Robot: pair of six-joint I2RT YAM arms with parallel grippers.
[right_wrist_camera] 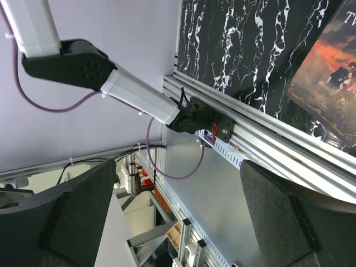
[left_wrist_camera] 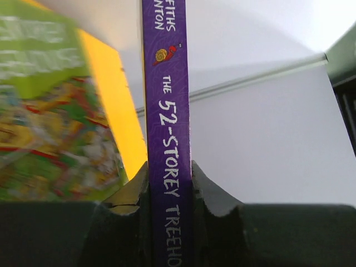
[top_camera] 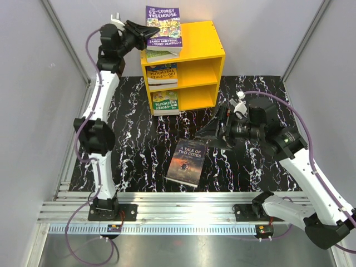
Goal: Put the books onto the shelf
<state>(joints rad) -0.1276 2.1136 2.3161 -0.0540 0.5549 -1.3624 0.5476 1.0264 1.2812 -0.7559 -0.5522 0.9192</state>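
- Looking down from the top external camera, the left gripper (top_camera: 146, 34) is level with the top of the yellow shelf (top_camera: 203, 47). It is clamped on the left edge of the purple book (top_camera: 164, 23), which sits over a green book (top_camera: 162, 54) lying on the shelf's top.
- In the same view, an upper-compartment book (top_camera: 162, 75) and a lower-compartment book (top_camera: 166, 102) poke out at the shelf's left side. The dark book (top_camera: 188, 162), "A Tale of Two Cities", lies flat and cover up on the marbled table (top_camera: 133, 122) in front of the shelf. The right gripper (top_camera: 214, 134) is near its far right corner, spread wide and holding nothing.
- From the left wrist, the fingers (left_wrist_camera: 132, 194) press on either side of the purple book's spine, which reads "The 52-Storey Treehouse". The green book is a blur on the left against the shelf's yellow edge.
- From the right wrist, both fingers (right_wrist_camera: 83, 214) stand far apart with nothing between them. A corner of the dark book shows at the upper right on the table, beyond the metal rail (right_wrist_camera: 267, 133).
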